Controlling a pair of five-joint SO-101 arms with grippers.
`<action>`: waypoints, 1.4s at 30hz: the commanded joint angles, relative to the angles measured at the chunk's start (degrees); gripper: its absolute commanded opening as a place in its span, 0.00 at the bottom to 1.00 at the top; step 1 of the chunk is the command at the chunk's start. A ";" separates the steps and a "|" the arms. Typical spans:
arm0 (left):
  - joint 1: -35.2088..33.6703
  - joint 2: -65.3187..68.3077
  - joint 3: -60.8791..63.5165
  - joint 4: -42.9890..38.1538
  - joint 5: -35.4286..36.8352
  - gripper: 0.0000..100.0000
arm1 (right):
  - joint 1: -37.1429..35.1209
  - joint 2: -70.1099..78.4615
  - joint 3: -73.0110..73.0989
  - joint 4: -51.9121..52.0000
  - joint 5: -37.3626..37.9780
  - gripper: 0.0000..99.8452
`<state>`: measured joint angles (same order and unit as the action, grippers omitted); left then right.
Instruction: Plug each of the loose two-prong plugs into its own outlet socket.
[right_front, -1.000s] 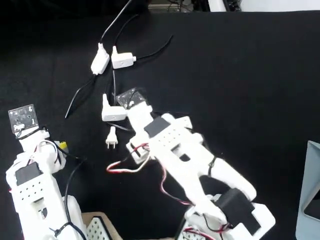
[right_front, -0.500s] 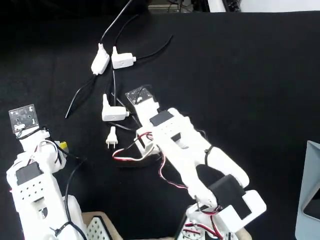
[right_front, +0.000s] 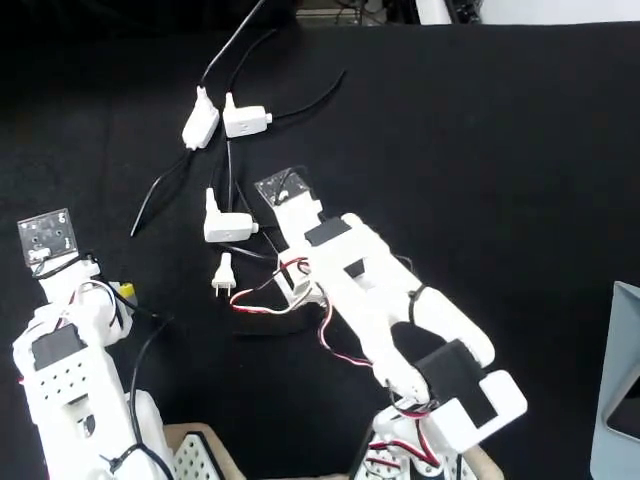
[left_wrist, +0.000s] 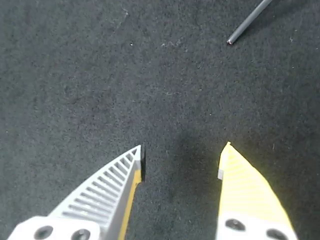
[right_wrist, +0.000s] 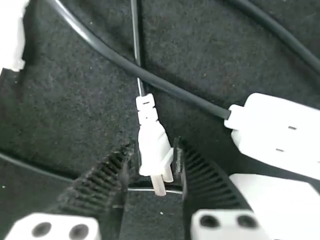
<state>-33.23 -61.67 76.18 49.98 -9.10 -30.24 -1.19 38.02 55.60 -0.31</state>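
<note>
In the right wrist view a small white two-prong plug (right_wrist: 149, 131) lies on the black cloth, prongs toward the camera. My right gripper (right_wrist: 153, 148) is part open around it, one black finger on each side. Two white outlet sockets (right_wrist: 278, 134) lie close beside it. In the high view my right gripper (right_front: 285, 192) sits mid-table beside a white outlet socket (right_front: 228, 224). A second loose plug (right_front: 223, 275) lies just in front of that socket. Two more sockets (right_front: 200, 120) (right_front: 246, 121) lie farther back. My left gripper (left_wrist: 181, 150) is open over bare cloth at the near left (right_front: 45, 240).
Black cables (right_front: 235, 165) cross the cloth between the sockets, and one thick cable (right_wrist: 180, 90) runs just past the plug between my right fingers. A loose cable end (left_wrist: 246, 27) lies beyond my left gripper. A grey-blue object (right_front: 624, 380) stands at the right edge.
My right arm has shifted a little to the right and back, carrying its gripper away from the nearest socket. The left arm has not moved.
</note>
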 joint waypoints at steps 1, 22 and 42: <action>0.04 -0.88 -0.13 -0.97 0.18 0.25 | -0.18 -0.40 -1.63 -0.79 0.70 0.10; 0.04 -0.88 -0.13 -0.97 0.18 0.25 | 0.09 7.52 -3.82 -0.18 4.22 0.01; 0.04 -0.88 -0.13 -0.97 0.18 0.25 | -0.18 -19.74 -6.73 19.52 4.22 0.01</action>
<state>-33.23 -61.67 76.18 49.98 -9.10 -30.24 -11.56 33.01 71.08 3.56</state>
